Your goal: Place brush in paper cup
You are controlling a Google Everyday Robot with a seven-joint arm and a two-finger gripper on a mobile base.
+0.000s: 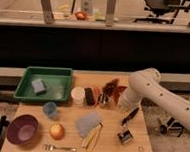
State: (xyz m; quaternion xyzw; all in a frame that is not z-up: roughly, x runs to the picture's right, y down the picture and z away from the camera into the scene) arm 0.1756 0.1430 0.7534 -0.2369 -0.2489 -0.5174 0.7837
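The brush [127, 128] lies flat on the wooden table [137, 149] at the right, its black handle pointing up toward the arm and its squarish head nearest the front edge. The white paper cup [77, 95] stands upright near the middle of the table, well to the left of the brush. My gripper [123, 105] hangs at the end of the white arm [150, 88], just above and left of the handle's upper tip. Nothing shows in its grasp.
A green tray [24, 90] holding a grey-blue sponge [38, 87] sits at the back left. Between the paper cup and my gripper are a black block [89, 95] and a reddish bag [112, 87]. In front are a blue cup [50, 108], purple bowl [22, 129], orange fruit [57, 131], fork [59, 148], grey cloth [88, 124].
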